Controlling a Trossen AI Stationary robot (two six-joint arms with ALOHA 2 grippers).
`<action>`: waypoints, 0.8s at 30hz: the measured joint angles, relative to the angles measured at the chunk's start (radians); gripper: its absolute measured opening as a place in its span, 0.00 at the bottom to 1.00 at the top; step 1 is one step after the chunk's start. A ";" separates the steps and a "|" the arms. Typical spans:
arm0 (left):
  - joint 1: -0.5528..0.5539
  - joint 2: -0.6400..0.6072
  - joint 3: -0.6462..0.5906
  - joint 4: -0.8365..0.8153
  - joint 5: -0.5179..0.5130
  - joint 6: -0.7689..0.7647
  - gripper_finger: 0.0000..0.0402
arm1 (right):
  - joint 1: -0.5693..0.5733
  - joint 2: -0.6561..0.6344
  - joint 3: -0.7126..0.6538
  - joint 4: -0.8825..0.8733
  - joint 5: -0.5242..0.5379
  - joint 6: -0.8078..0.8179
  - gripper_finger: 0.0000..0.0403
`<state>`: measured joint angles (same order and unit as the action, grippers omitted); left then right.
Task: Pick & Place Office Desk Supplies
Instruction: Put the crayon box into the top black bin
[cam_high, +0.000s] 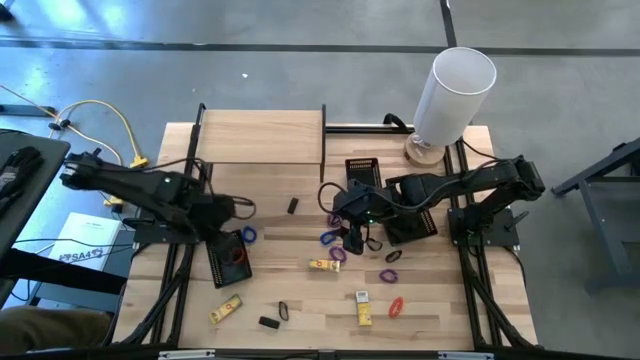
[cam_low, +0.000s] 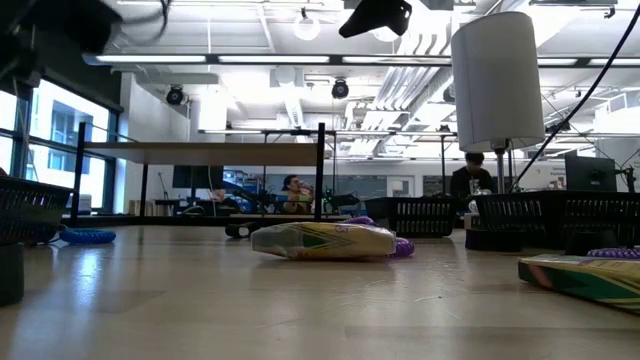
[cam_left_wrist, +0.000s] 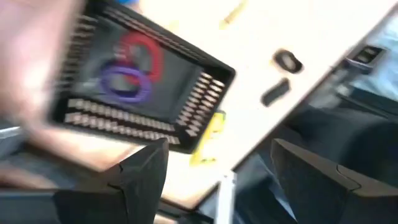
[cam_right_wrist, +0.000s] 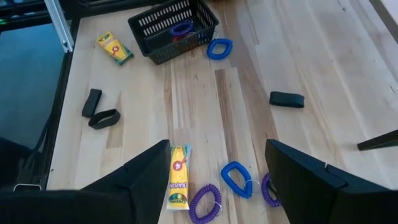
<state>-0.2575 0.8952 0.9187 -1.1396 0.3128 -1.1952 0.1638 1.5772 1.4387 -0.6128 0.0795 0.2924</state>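
Small supplies lie scattered on the wooden table (cam_high: 300, 135). My left gripper (cam_high: 238, 209) (cam_left_wrist: 214, 180) hangs open, empty, above the far end of a black mesh tray (cam_high: 230, 258) (cam_left_wrist: 143, 87) that holds a red loop (cam_left_wrist: 144, 53) and a purple loop (cam_left_wrist: 124, 84). A blue loop (cam_high: 248, 234) lies beside that tray. My right gripper (cam_high: 350, 235) (cam_right_wrist: 214, 186) is open and empty over the table's middle, above a yellow packet (cam_right_wrist: 177, 177) (cam_high: 322, 265), a blue loop (cam_right_wrist: 235, 177) and a purple loop (cam_right_wrist: 205, 202). All of these lie flat on the wood.
Two more mesh trays (cam_high: 362, 170) (cam_high: 412, 222) sit under the right arm. The tall white cylinder (cam_high: 455, 90) stands at the far right corner. Near the front edge lie yellow packets (cam_high: 226, 310) (cam_high: 363, 308), a red loop (cam_high: 396, 306), a black loop (cam_high: 283, 311) and a black block (cam_high: 267, 322) (cam_high: 293, 206).
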 joint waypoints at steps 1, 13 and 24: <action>-0.024 0.010 0.040 -0.048 -0.048 -0.013 0.69 | 0.000 0.000 0.000 0.000 -0.001 0.000 0.62; -0.444 0.279 0.187 -0.130 -0.305 -0.250 0.69 | 0.025 0.000 0.000 -0.013 -0.008 -0.001 0.62; -0.689 0.431 0.187 0.202 -0.342 -0.378 0.69 | 0.072 0.000 0.000 -0.011 -0.008 -0.008 0.62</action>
<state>-0.9465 1.3259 1.1053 -0.9377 -0.0292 -1.5732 0.2357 1.5772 1.4387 -0.6243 0.0715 0.2840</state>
